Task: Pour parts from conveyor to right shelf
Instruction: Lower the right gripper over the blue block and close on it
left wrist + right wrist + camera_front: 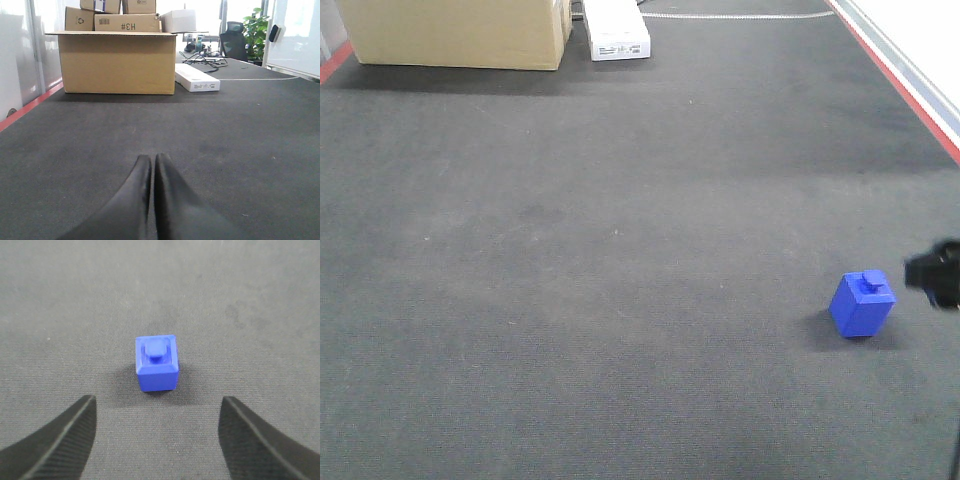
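One of the parts, a small bright blue block [862,303] with a square nub on top, stands upright on the dark grey conveyor belt [620,250] near the front right. In the right wrist view the block [156,362] sits centred just ahead of my right gripper [156,402], which is open with wide-spread fingers and touches nothing. The right gripper [932,272] shows as a black shape at the right edge, close beside the block. My left gripper [152,159] is shut with nothing in it, well above bare belt [225,150]. The right shelf is out of view.
A large cardboard box [455,30] and a flat white box [616,30] rest at the belt's far end. The red frame edge [905,90] runs along the right side. In the left wrist view, more cartons [125,22] are stacked behind the cardboard box.
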### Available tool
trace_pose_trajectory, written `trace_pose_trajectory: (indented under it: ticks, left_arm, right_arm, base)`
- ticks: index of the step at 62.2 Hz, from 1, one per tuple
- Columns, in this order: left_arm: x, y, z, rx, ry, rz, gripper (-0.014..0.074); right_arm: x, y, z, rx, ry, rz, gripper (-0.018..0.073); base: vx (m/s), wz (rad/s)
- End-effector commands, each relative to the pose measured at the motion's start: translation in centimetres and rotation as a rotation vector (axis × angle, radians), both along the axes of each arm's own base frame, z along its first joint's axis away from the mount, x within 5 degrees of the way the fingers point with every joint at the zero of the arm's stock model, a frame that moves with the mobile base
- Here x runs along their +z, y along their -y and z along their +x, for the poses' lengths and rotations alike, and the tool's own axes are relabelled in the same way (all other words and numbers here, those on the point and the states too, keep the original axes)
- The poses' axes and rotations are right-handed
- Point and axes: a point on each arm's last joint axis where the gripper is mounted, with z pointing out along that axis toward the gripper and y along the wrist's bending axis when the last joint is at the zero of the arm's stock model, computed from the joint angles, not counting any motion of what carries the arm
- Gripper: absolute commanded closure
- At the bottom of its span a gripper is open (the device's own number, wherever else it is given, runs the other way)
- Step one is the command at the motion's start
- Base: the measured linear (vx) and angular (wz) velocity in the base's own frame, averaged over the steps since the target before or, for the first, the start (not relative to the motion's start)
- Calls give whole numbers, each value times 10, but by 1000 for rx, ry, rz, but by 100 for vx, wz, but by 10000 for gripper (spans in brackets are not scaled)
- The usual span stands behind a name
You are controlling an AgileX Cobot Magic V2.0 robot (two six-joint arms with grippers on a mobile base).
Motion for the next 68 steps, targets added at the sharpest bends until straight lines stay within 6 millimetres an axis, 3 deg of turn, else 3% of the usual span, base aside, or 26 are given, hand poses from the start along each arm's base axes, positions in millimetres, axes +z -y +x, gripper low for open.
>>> trace_pose_trajectory:
  ticks: [1, 18, 41, 56, 68]
  left_arm:
    - [-3, 0, 0, -1, 54, -10, 603]
    - [-3, 0, 0, -1, 54, -10, 603]
    - [-3, 0, 0, -1, 54, -10, 603]
    - [-3, 0, 0, -1, 54, -10, 603]
    - [-3, 0, 0, -1, 54, -10, 603]
  right_arm:
    - [15, 1, 25, 15, 14, -16, 46]
    - [-2, -4, 84, 56, -241, 21, 46]
    - [-31, 1, 139, 60, -444, -33, 47]
    - [-38, 4, 159, 69, -489, -63, 48]
    - [-57, 2, 165, 83, -563, -52, 48]
  base:
    - [0, 0]
    - [0, 0]
    - [0, 0]
    - [0, 0]
    - [0, 0]
